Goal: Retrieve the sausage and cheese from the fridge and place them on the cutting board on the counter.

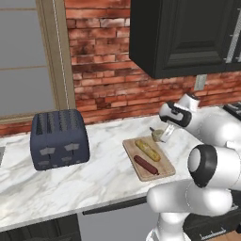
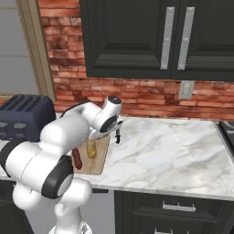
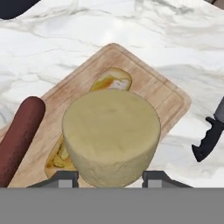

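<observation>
claw (image 3: 111,177): pinching the cheese (image 3: 111,135) between its two tips, held over the cutting board (image 3: 153,89), apart from it.
cheese (image 1: 158,135): in the left base view it hangs at the board's far right corner, near the edge.
release risk: dropped from here, the puck could land partly on the bread-like stick (image 3: 111,81) below it, tip, and roll off the cutting board (image 1: 162,162) onto the desk (image 3: 65,43).
cause: the stick lies along the middle of the board and the free wood to either side is narrow.
sausage (image 3: 19,140): already lying on the board beside the stick, parallel to it; a nudge from the claw could push it off.
sausage, left base view (image 1: 146,164): near the front edge.
knife (image 3: 212,135): dark-handled, on the desk just beside the board, within reach of a swing to that side.
toaster (image 1: 60,138): dark blue, well apart, no obstacle.
judgement: the last placement is nearly done.
</observation>
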Controlling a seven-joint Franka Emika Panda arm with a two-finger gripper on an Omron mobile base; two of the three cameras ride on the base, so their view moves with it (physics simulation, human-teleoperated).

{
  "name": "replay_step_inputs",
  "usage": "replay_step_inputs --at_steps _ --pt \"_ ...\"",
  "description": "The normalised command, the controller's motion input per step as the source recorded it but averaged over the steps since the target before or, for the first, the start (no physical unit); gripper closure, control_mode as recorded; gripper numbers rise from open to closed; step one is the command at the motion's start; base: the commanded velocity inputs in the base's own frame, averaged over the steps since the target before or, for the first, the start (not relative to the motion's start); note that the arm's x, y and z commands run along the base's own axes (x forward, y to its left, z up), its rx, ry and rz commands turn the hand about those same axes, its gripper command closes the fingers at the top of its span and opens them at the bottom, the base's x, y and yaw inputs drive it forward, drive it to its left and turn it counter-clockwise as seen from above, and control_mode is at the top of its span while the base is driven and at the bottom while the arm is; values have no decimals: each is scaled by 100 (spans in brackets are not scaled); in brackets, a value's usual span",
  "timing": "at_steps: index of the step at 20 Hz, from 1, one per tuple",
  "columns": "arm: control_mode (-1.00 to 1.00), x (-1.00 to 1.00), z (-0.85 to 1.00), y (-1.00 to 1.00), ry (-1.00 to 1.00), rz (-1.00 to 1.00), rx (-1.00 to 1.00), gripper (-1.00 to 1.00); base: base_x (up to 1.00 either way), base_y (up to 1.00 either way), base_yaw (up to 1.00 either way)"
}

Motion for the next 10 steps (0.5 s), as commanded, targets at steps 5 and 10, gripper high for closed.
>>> replay_step_inputs --at_steps 5,10 --pt "-100 0 -30 -2 0 1 0 100 0 0 0" --pt "-100 0 -17 6 0 0 0 100 0 0 0"
